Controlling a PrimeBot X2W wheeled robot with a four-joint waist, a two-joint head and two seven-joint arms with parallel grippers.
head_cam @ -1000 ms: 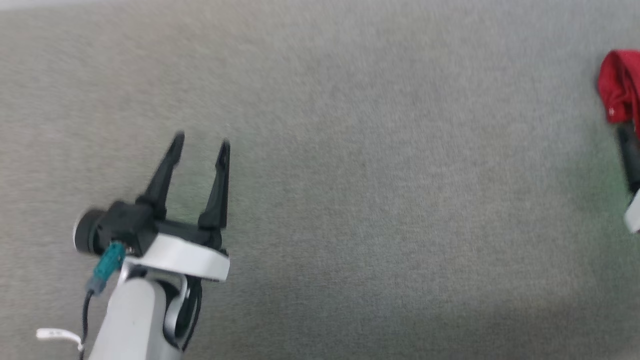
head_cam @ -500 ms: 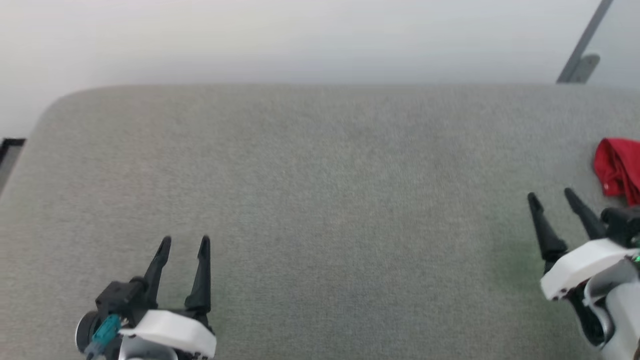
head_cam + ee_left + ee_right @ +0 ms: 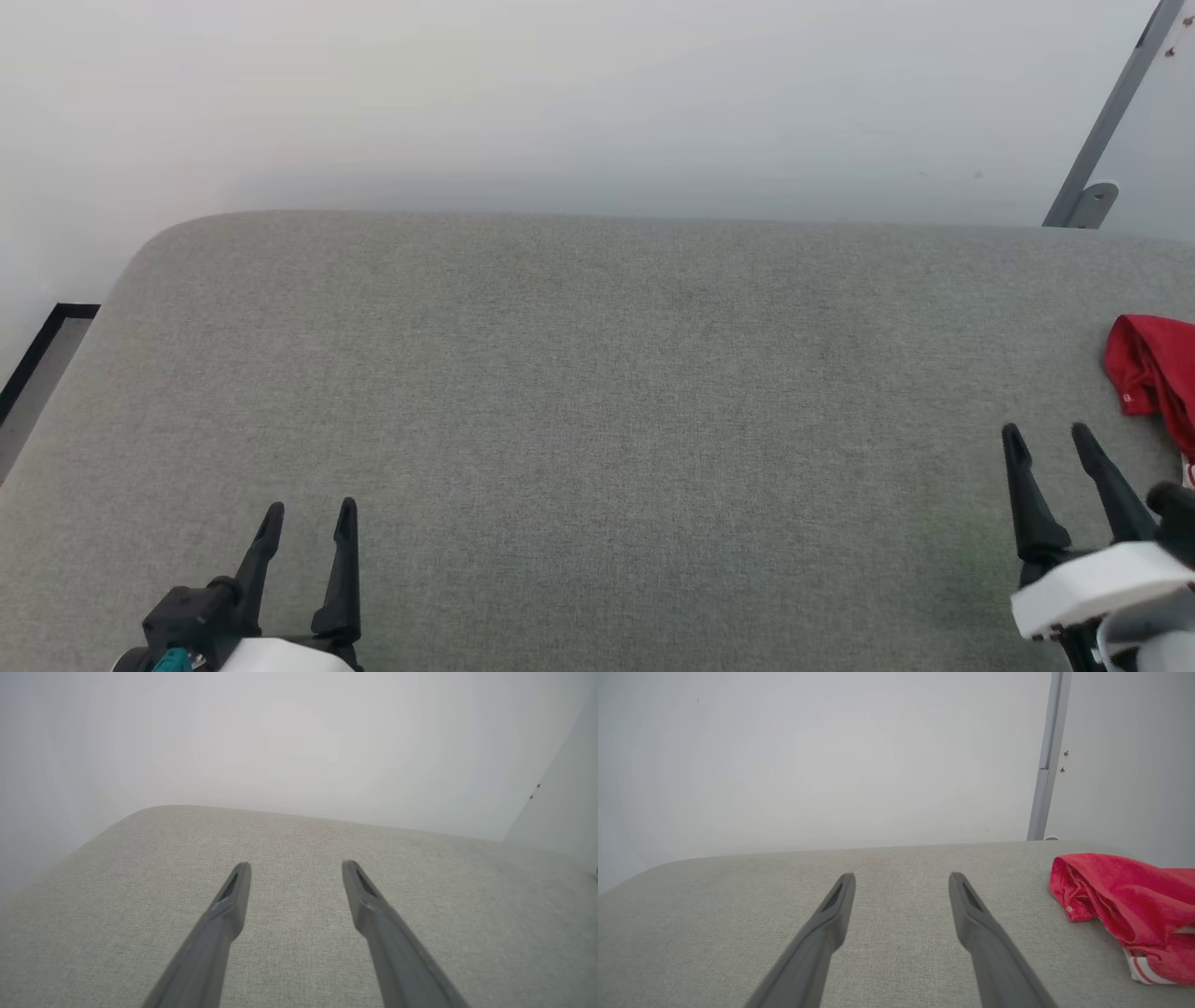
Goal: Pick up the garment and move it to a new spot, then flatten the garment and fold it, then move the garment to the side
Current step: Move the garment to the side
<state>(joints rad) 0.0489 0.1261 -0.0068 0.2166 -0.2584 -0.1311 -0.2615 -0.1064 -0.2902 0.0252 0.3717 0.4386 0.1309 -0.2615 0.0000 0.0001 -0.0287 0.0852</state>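
The small red jersey-like garment [image 3: 1153,383] lies bunched in a soft heap at about 3 o'clock on the grey fabric-covered table [image 3: 597,392], partly cut off by the edge of the head view. It is rumpled rather than flat, with a strip of white-and-red striped trim [image 3: 1141,970] showing under its near side.

The right hand [image 3: 1047,432], at 4 o'clock, has its two dark fingers spread wide and holds nothing, the garment just beside it at 1 o'clock. The left hand [image 3: 310,507], at 7 o'clock, is also wide apart and bare, well away from the cloth.

A heap at the table's side fits either a garment waiting to be lifted or one loosely folded and set aside. A small white mark [image 3: 1069,909] on the red cloth is too small to read.
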